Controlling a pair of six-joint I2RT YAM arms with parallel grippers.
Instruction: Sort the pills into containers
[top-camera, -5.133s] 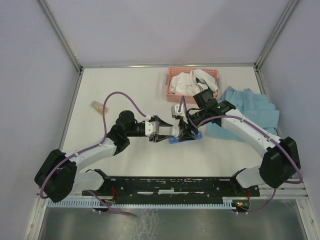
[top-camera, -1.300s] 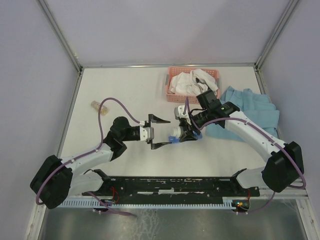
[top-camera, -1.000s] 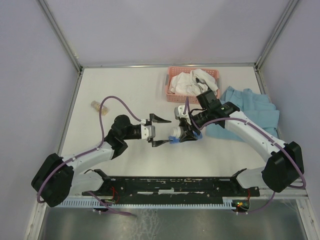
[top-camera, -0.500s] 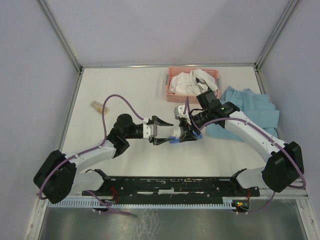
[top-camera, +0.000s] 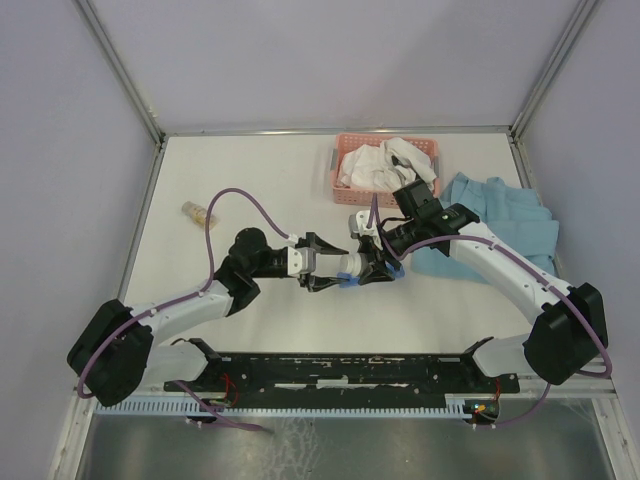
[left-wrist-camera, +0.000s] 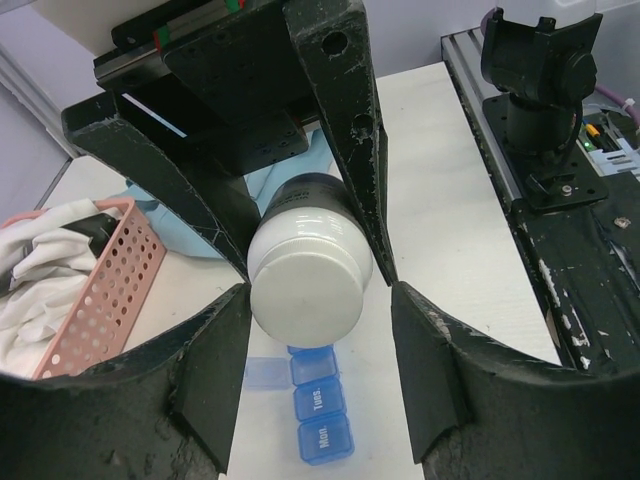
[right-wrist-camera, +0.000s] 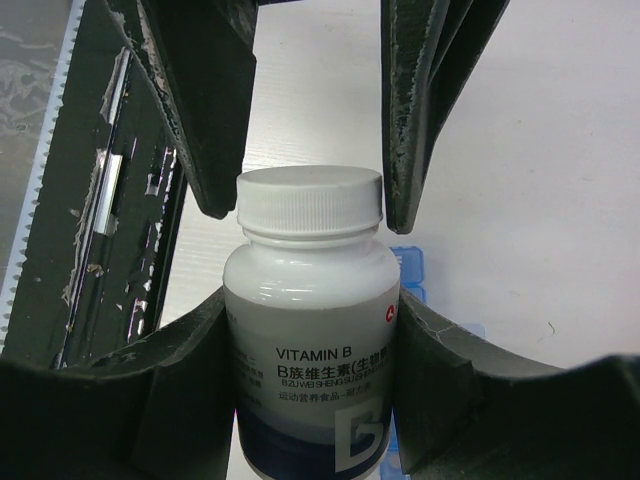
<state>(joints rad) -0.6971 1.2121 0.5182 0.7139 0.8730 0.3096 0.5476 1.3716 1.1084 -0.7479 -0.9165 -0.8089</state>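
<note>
A white Vitamin B bottle (right-wrist-camera: 310, 340) lies level above the table, and my right gripper (right-wrist-camera: 312, 300) is shut on its body. Its white cap (left-wrist-camera: 305, 290) points at my left gripper (left-wrist-camera: 318, 288), whose jaws are part open at the cap's two sides. In the top view both grippers meet over the middle of the table, the left gripper (top-camera: 335, 267) on the left and the right gripper (top-camera: 375, 262) on the right. The containers, a blue compartment strip (left-wrist-camera: 320, 410), lie on the table right under the bottle, with one lid flipped open. No pills show.
A pink basket (top-camera: 345, 142) of white cloth stands at the back. A crumpled blue cloth (top-camera: 500, 220) lies to the right. Far to the left on the table lies a small clear bottle (top-camera: 197, 211) with tan contents. Metal posts frame the table's corners.
My left gripper has moved right to the bottle and its jaws, wide apart a second ago, have come closer together round the cap. The right arm has held the bottle still.
</note>
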